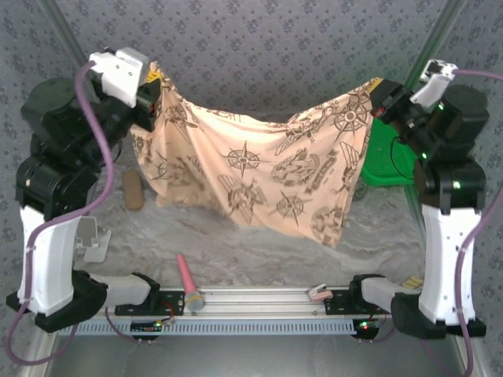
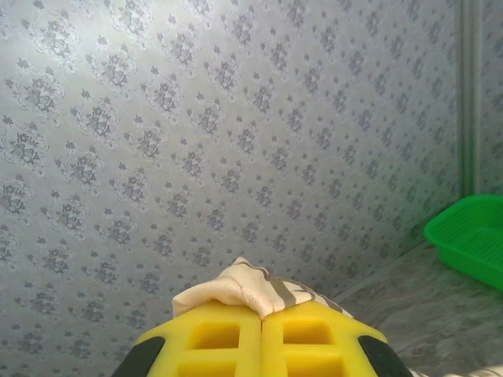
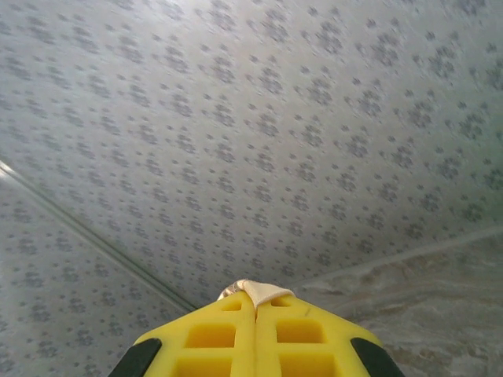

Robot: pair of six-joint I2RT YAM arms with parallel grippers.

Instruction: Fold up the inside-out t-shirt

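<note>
The peach-tan t-shirt (image 1: 259, 169) with dark compass prints hangs spread in the air between both arms, its lower edge drooping toward the table. My left gripper (image 1: 154, 93) is shut on its upper left corner, and a fold of the cloth (image 2: 247, 287) pokes out between the yellow fingers (image 2: 212, 334). At the upper right, my right gripper (image 1: 383, 94) is shut on the other corner, where a small tip of cloth (image 3: 259, 290) shows above its yellow fingers (image 3: 299, 334).
A green plastic basket (image 1: 385, 161) stands at the right behind the shirt, also seen as the basket (image 2: 471, 236). A brown oval object (image 1: 133, 189) lies at the left. A pink-handled tool (image 1: 189, 281) and a small clip (image 1: 317, 292) rest by the front rail.
</note>
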